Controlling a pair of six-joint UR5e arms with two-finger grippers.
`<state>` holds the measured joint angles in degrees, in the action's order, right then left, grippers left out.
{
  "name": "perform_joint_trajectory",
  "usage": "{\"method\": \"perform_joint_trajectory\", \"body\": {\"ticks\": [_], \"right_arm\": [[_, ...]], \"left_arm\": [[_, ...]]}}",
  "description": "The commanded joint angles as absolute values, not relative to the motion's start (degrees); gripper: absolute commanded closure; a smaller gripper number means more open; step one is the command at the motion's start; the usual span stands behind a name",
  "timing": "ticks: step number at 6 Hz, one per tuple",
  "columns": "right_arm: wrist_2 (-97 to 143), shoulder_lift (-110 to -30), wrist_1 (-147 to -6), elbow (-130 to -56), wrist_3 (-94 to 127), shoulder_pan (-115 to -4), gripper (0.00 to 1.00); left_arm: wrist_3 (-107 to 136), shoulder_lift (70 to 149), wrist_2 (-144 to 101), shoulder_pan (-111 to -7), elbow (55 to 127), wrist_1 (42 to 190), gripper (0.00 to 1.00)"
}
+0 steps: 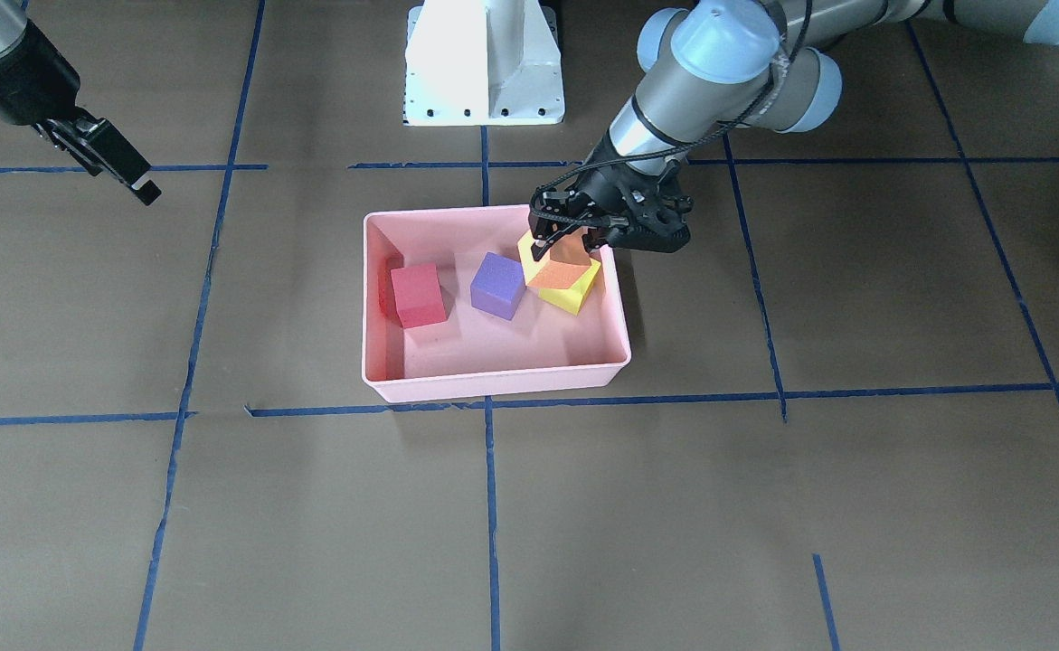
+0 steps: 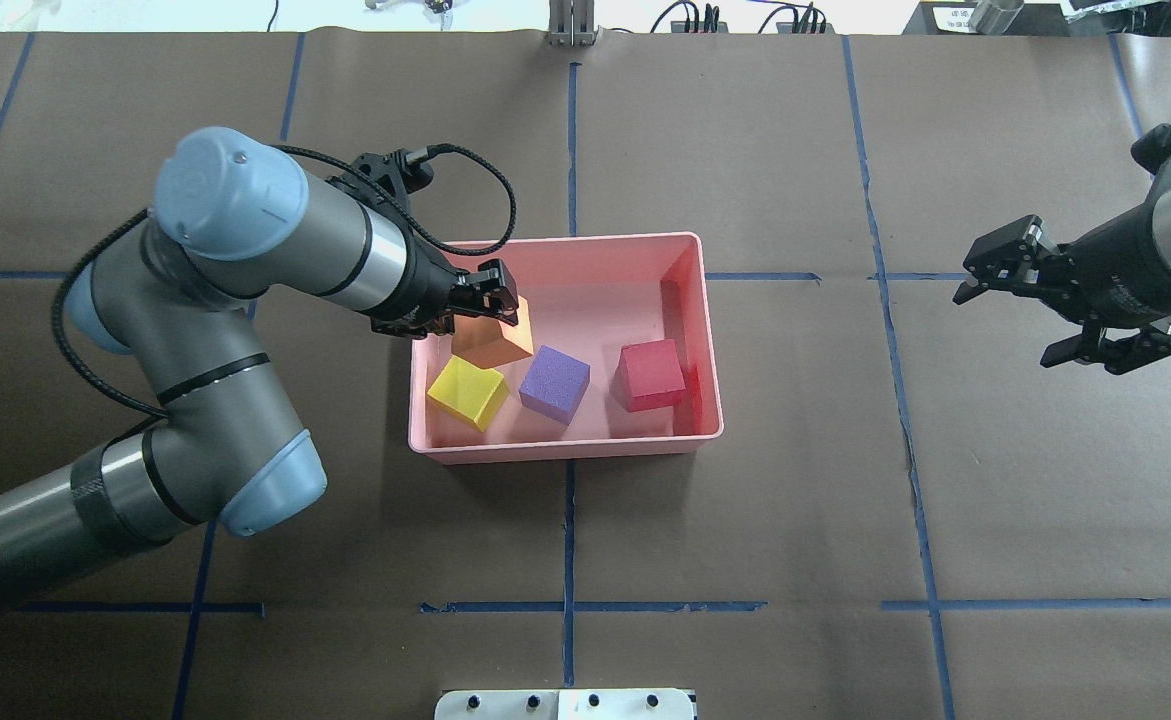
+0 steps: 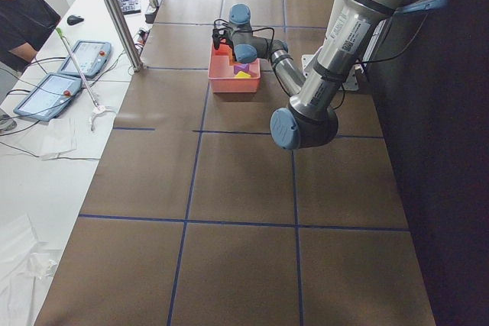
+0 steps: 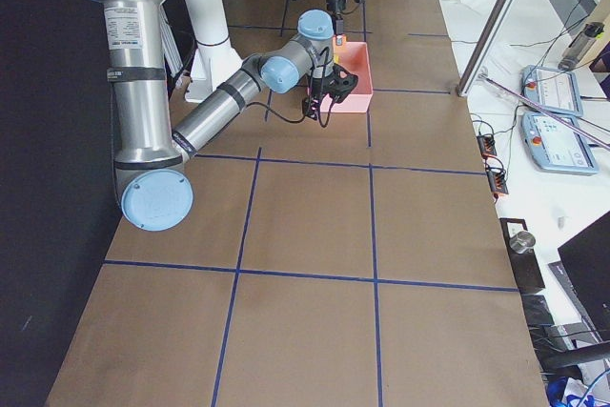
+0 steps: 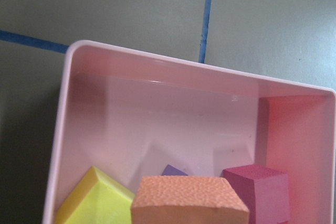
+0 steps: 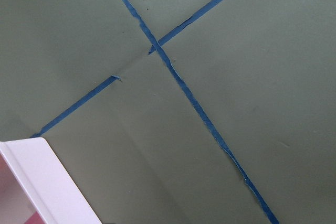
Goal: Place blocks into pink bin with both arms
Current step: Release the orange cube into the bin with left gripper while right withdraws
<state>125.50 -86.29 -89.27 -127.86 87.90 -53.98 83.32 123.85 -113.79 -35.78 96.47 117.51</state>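
The pink bin (image 1: 493, 384) (image 2: 565, 455) stands mid-table. In it lie the red block (image 1: 418, 294) (image 2: 650, 374), the purple block (image 1: 497, 285) (image 2: 553, 384) and the yellow-green block (image 1: 574, 294) (image 2: 467, 392). My left gripper (image 1: 565, 246) (image 2: 495, 305) is shut on the orange block (image 1: 565, 267) (image 2: 490, 342) and holds it tilted, just over the bin's left end and the yellow-green block. The left wrist view shows the orange block (image 5: 189, 200) close below, with the bin's rim (image 5: 157, 61) beyond it. My right gripper (image 2: 1010, 325) (image 1: 131, 176) is open and empty, far to the bin's right.
The white pedestal base (image 1: 484, 63) (image 2: 565, 703) stands at the robot's side of the table. Blue tape lines (image 2: 570, 540) cross the brown paper cover. A side desk with tablets (image 3: 46, 93) and a person lies beyond the table's far edge.
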Motion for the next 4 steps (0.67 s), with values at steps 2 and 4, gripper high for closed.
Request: {"method": "perform_joint_trajectory", "body": {"ticks": [2,4], "right_arm": [[125.51,-87.18,-89.12,-128.14,87.80,-54.05,0.00],[125.51,-87.36,-89.12,-128.06,87.72,-55.01,0.00]], "left_arm": [[81.92,124.02,-110.74,-35.33,90.69,126.91,0.00],[82.09,118.78,-111.09,-36.64,99.09,126.65,0.00]]}}
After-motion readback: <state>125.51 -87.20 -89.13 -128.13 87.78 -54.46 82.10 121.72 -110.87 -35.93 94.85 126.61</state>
